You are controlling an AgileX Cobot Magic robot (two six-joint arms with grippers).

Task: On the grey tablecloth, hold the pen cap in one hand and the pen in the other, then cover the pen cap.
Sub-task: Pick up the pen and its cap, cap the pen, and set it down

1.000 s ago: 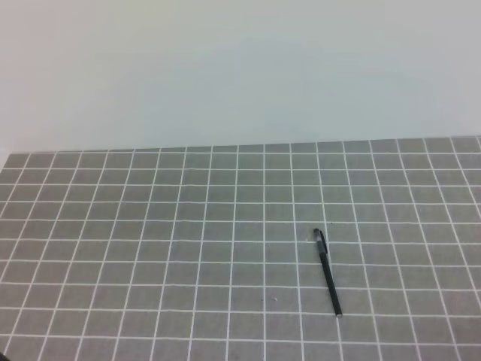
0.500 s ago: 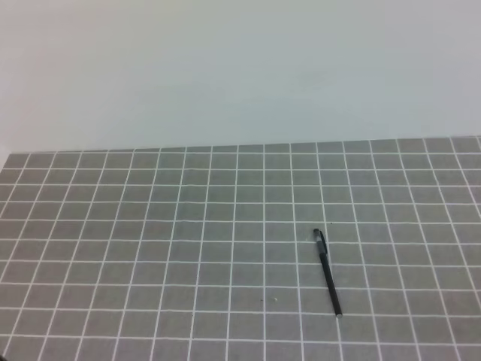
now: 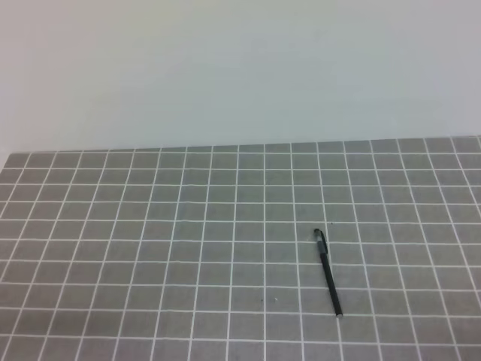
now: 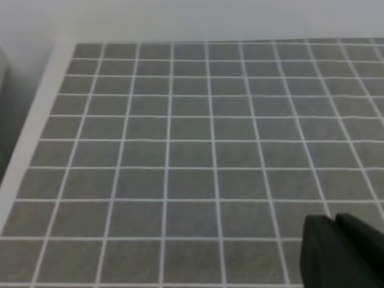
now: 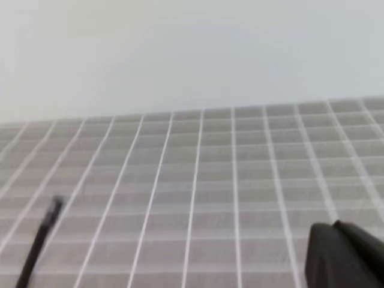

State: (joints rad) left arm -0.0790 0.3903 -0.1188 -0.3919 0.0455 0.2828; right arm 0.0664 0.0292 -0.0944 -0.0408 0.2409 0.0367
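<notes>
The pen (image 3: 328,274) lies flat on the grey tablecloth (image 3: 150,248), alone in the high view, with neither arm showing there. A slightly thicker dark section with a pale band sits at its far end; this looks like the pen cap (image 3: 319,239), touching the barrel or already seated on it, though the pictures are too small to settle which. In the right wrist view the pen (image 5: 41,240) lies well off to the left of the right tool (image 5: 345,255), whose dark tip shows at the lower right corner, clenched and empty. The left tool (image 4: 342,252) is likewise clenched on nothing above bare cloth (image 4: 180,150), and no pen appears in its view. Judged from its look, the pen is light, stiff and slim, with a smooth barrel that could roll or slip under a glancing pinch. The best hold is probably across the mid-barrel, jaws square to its length, leaving the cap end free for the other tool. The cap is short and would need a precise, gentle pinch.
</notes>
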